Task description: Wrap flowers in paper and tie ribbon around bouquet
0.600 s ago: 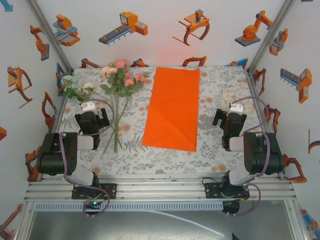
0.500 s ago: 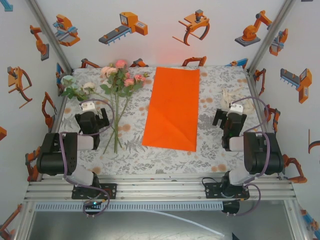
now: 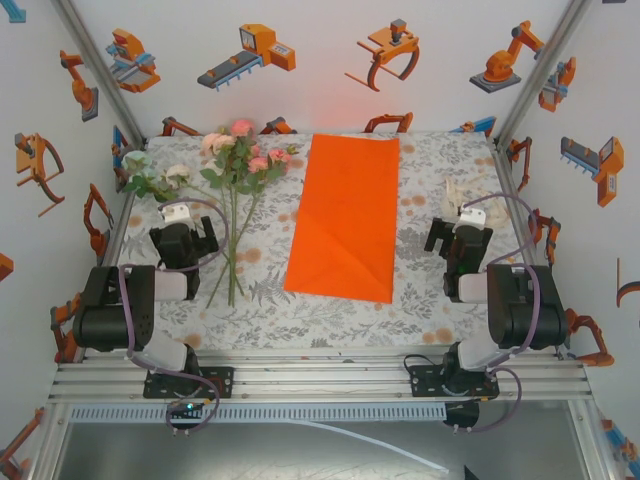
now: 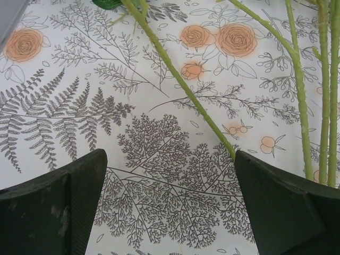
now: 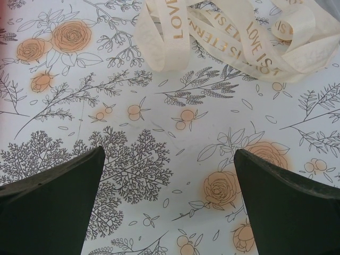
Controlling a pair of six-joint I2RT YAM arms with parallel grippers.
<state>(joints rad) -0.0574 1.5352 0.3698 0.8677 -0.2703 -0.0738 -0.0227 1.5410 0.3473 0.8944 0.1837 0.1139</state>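
Note:
The flowers (image 3: pixel 238 158) lie on the left of the table, pink, peach and white blooms at the back and thin stems (image 3: pixel 232 262) running toward the front. My left gripper (image 3: pixel 187 236) rests open just left of those stems. Green stems (image 4: pixel 178 79) cross the cloth ahead of its fingers (image 4: pixel 56 204), and one stem end reaches the right finger's inner edge. The orange paper (image 3: pixel 346 215) lies flat in the middle. The cream ribbon (image 3: pixel 458 195), with gold lettering, is bunched (image 5: pixel 234 32) at the right, just beyond my open, empty right gripper (image 3: pixel 460 238).
A floral-print tablecloth (image 3: pixel 410 290) covers the table. Metal frame posts (image 3: pixel 533 70) and white walls with orange robot pictures close in the left, right and back. An aluminium rail (image 3: pixel 320 380) carrying both arm bases runs along the front edge.

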